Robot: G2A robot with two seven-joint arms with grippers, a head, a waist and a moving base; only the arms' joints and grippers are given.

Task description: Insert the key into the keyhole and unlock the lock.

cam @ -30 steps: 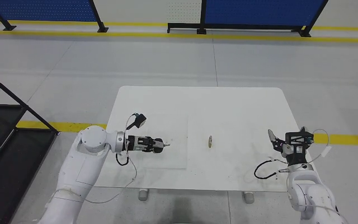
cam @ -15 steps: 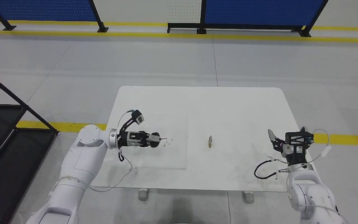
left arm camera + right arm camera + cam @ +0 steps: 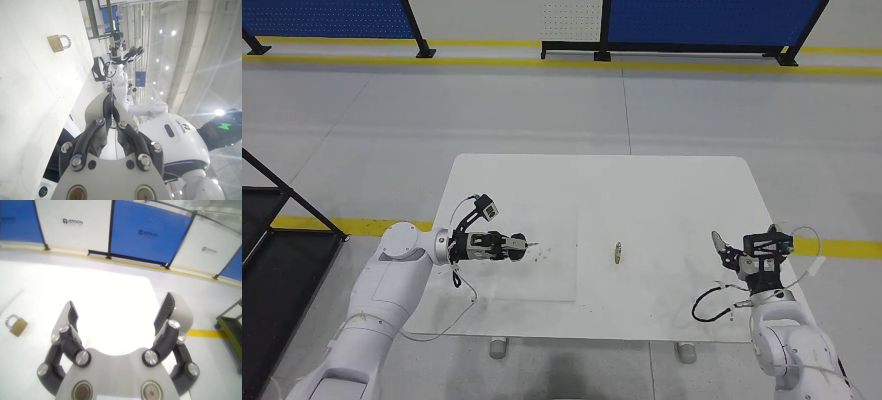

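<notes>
White table point(image 3: 672, 195): it stands on a pale workshop floor, with yellow lines and blue screens on the far side.
Left gripper point(image 3: 523, 245): it hangs well above the left half of the table and points to the right; its two fingers are pressed together on a thin flat piece.
Key point(image 3: 112, 94): I judge this thin piece, seen edge-on between the pads, to be the key; only a little of it sticks out past the fingertips.
Padlock point(image 3: 617, 252): it stands upright near the middle of the table, to the right of the left gripper and apart from it; it has a brass body and a closed steel shackle. I cannot make out the keyhole.
Right gripper point(image 3: 121, 299): its fingers are spread wide and hold nothing; it is near the right edge of the table, well apart from the padlock.
Handling of key: it looks small, light, stiff and smooth; it may twist in the pinch, so the hold belongs on the broad head, with the blade free.
Handling of padlock: probably heavy for its size, hard, not fragile, but loose on a smooth top; it will likely slide when pushed, so the free gripper should clamp the flat sides of the brass body.
</notes>
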